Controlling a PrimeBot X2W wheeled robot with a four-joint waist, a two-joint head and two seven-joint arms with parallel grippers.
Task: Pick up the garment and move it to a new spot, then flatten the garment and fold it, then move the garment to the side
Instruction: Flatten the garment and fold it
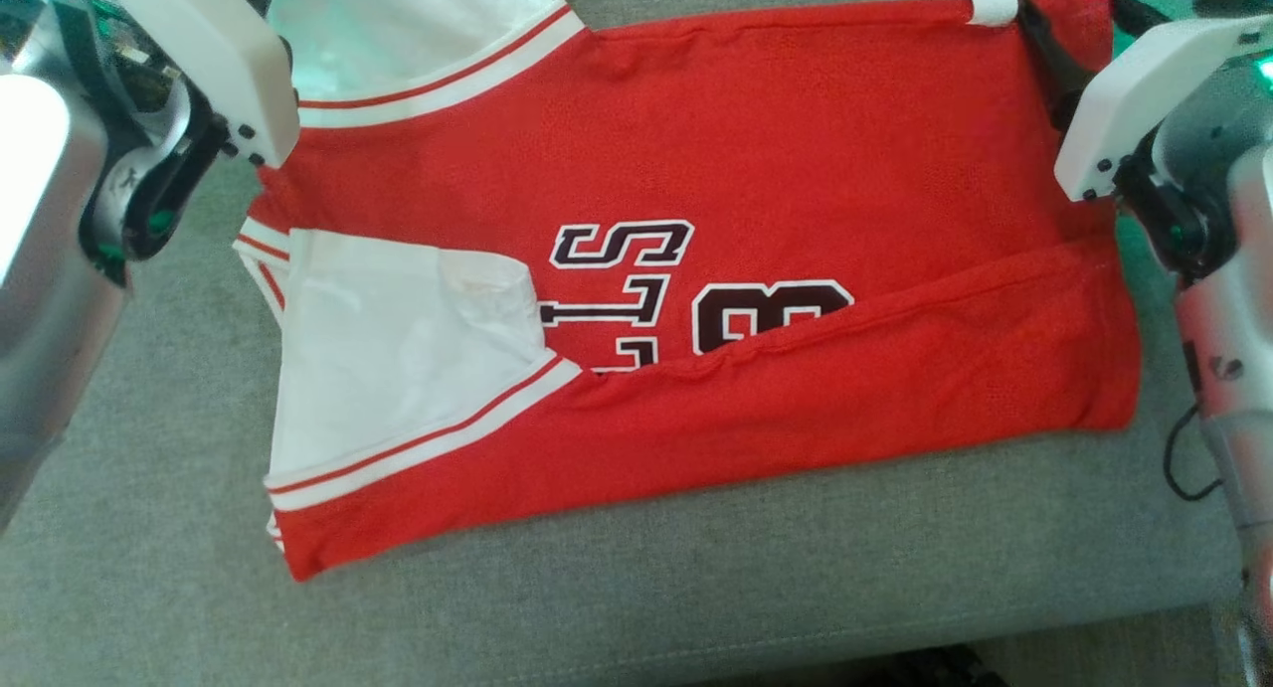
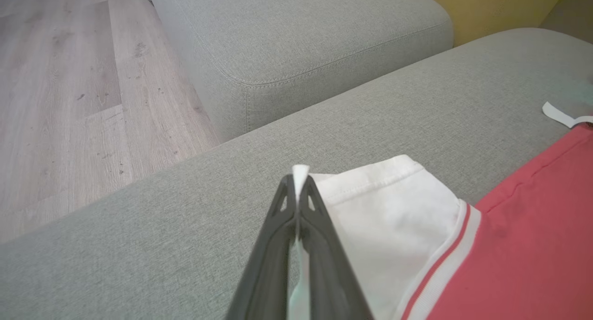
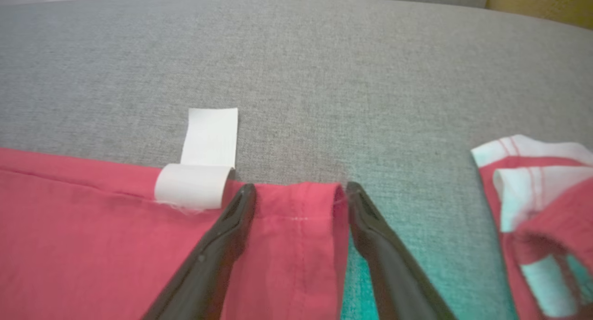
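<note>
Covering the lettering (image 1: 622, 245), garment (image 1: 796, 140) fold, far sleeve (image 1: 418, 31) cut off

jersey (image 1: 796, 150): near flap (image 1: 845, 389) is folded over the lettering (image 1: 636, 279), so its lower half is covered and can't be read whole. Far-left sleeve (image 1: 418, 31) and far-right tag (image 1: 985, 1) are clipped by the top edge. Right wrist view: bunched red-white cloth (image 3: 537, 181) runs off the right edge, probably another garment.
</note>
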